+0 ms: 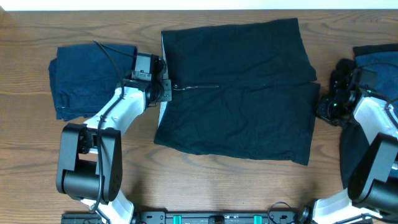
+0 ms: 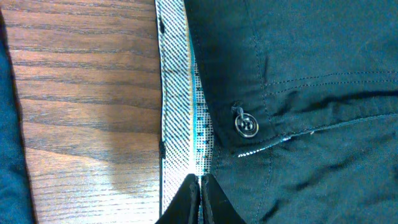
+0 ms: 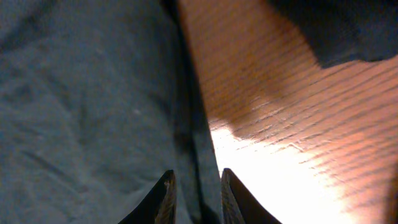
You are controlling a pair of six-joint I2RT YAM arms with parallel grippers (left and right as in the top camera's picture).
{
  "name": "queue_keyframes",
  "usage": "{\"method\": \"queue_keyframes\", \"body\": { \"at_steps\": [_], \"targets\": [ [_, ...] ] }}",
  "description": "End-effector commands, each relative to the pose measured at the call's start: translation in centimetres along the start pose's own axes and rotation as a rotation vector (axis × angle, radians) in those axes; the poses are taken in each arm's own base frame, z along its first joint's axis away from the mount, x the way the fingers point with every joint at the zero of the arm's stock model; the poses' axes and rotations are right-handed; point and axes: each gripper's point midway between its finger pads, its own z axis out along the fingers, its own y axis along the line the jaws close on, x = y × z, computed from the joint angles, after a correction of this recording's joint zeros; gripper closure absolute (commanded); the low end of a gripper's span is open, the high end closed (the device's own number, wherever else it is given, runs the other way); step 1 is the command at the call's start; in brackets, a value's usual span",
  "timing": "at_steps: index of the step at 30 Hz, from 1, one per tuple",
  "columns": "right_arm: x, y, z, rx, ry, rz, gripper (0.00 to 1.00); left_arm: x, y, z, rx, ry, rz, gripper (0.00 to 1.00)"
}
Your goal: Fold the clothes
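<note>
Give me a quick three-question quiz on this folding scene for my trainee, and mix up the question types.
1. True or false: the left tool is shut on the black shorts at the pale waistband strip.
2. The button sits on: A the black shorts; B the navy garment; C the table.
3. Fill in: the right tool has its jaws ____, with the shorts' edge between them.
Key: 1 true; 2 A; 3 open.
</note>
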Motion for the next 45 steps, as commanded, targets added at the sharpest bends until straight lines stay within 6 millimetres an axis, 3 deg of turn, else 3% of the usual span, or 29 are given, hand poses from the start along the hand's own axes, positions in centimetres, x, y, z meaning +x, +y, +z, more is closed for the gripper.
{"method": "queue_keyframes", "body": {
  "at_steps": [1,2,5,7,13,17,21,26,37,41,45],
  "targets": [
    [0.4,0.2,0.5,-0.013,0.016,-0.022,0.76,-0.3,0.1,-0.3,-0.002,-0.009,-0.004,0.88],
    [0.4,0.2,0.5,-0.014,0.016,-0.022,0.76,-0.2,0.1,-0.2,-0.001,-0.008,-0.004,0.83],
    [0.4,0.2,0.5,-0.013,0.017,-0.022,0.75,-0.2,-0.8,0.2,0.055,-0.001,-0.002,0.52],
    [0.4,0.2,0.5,-0.013,0.017,-0.022,0.74,-0.2,-1.5,0.6,0.096,-0.002,0.000,0.46],
    [0.4,0.3,0.5,-0.018,0.019,-0.028,0.74,-0.4,-2.7,1.4,0.172,-0.007,0.004,0.46],
    [0.3,1.7,-0.1,-0.099,0.017,-0.090,0.74,-0.4,-3.0,1.4,0.190,-0.007,0.006,0.46],
    [0.1,1.2,-0.7,-0.077,0.005,-0.082,0.73,-0.4,-3.0,1.4,0.190,-0.007,0.006,0.46],
    [-0.1,-0.2,-0.7,-0.022,-0.004,-0.033,0.99,-0.4,-3.0,1.4,0.190,-0.007,0.006,0.46],
    [0.0,-1.1,0.0,-0.001,-0.024,0.045,0.99,-0.4,-3.0,1.4,0.190,-0.007,0.006,0.46],
    [0.2,0.5,0.4,-0.099,-0.026,0.035,0.99,-0.4,-3.0,1.4,0.190,-0.007,0.006,0.46],
    [0.4,0.5,0.4,-0.101,-0.021,0.036,0.99,-0.4,-3.0,1.4,0.189,-0.007,0.005,0.46]
  ]
}}
